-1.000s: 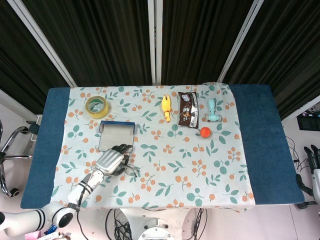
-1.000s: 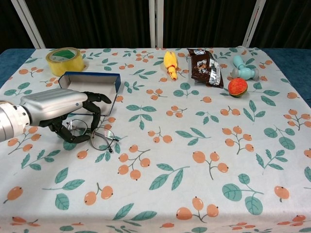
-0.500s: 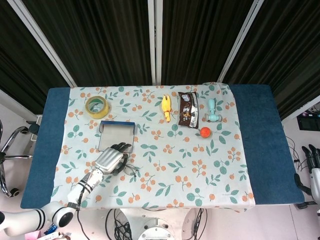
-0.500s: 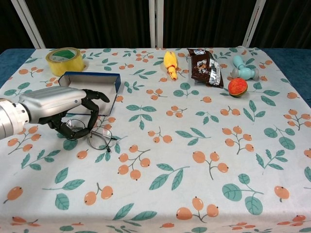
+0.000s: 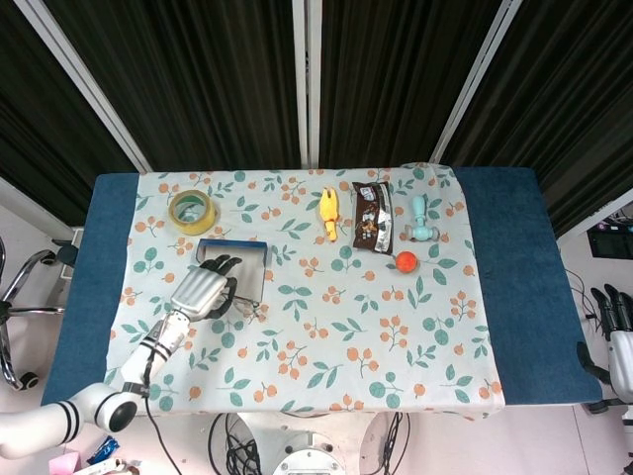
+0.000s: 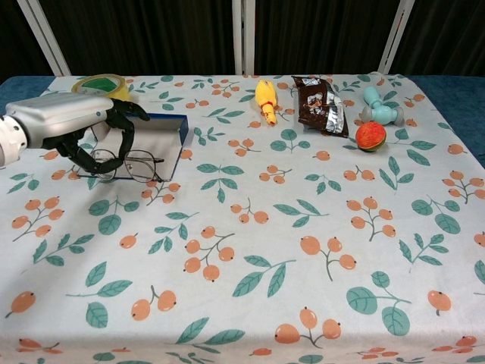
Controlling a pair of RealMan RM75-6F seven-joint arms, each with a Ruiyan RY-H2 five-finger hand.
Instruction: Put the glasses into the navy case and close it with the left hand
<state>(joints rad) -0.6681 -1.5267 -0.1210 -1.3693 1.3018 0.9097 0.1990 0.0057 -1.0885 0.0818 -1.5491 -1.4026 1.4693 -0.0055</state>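
My left hand [image 6: 72, 123] [image 5: 201, 288] pinches the thin-framed glasses [image 6: 123, 161] [image 5: 241, 304] and holds them raised at the near edge of the open navy case [image 6: 162, 120] [image 5: 237, 242]. The case lies at the table's left with its grey inside showing. The hand covers the case's left half. My right hand [image 5: 615, 336] hangs off the table at the far right of the head view, fingers apart and holding nothing.
A yellow tape roll [image 5: 192, 211] [image 6: 97, 82] sits just behind the case. Further right along the back lie a yellow toy [image 6: 265, 100], a brown snack bag [image 6: 318, 95], a teal toy [image 6: 377, 106] and a red ball [image 6: 370, 135]. Floral cloth [image 6: 288, 250] covers the table.
My left hand has lifted the glasses off the cloth and carried them away from the front edge, up to the case. The right hand has barely moved.
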